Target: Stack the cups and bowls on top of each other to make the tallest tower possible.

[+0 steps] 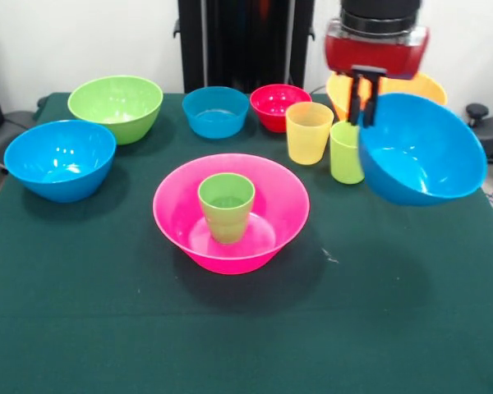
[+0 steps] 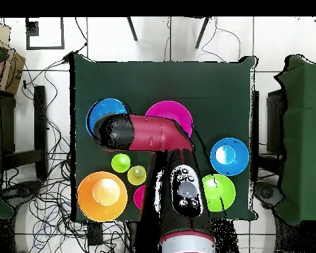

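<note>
Blue bowl lifted, tilted, clear of the worktop.
We see the hand clamped on its rim; pink bowl at its 8 o'clock holds a green cup.

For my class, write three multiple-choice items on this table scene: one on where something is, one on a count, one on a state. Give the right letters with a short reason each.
1. Where is the green cup nearest the camera?
A. Inside the pink bowl
B. Inside the red bowl
C. Lying on the cloth

2. How many blue bowls show in the front view?
A. One
B. Two
C. Three

3. What state is the gripper in?
A. Open and empty
B. Shut on the rim of a blue bowl, held tilted above the table
C. Pressing a bowl flat onto the cloth

Answers
1. A: the cup stands upright at the pink bowl's middle.
2. C: one at the left, a small one at the back, and the one being carried.
3. B: the fingers pinch the rim, and the bowl hangs tilted, casting a shadow on the cloth below.
</note>
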You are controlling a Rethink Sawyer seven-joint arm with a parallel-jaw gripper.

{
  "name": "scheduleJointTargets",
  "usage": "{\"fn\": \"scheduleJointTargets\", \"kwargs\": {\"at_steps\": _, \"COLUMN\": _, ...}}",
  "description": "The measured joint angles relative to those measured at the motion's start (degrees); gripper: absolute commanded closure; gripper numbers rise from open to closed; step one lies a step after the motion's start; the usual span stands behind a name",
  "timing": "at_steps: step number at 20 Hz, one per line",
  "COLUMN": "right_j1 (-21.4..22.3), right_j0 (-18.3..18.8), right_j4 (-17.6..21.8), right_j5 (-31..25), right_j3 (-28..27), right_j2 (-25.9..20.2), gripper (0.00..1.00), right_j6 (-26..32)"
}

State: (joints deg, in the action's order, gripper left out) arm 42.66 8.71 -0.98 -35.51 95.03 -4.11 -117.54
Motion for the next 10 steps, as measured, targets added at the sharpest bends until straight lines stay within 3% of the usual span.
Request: {"fn": "scheduleJointTargets", "kwargs": {"at_steps": 10, "right_j1": 0.81, "right_j0": 8.9, "right_j4": 0.01, "right_j5": -1.75, "right_j3": 0.0, "right_j2": -3.55, "gripper": 1.0, "right_j6": 0.0}}
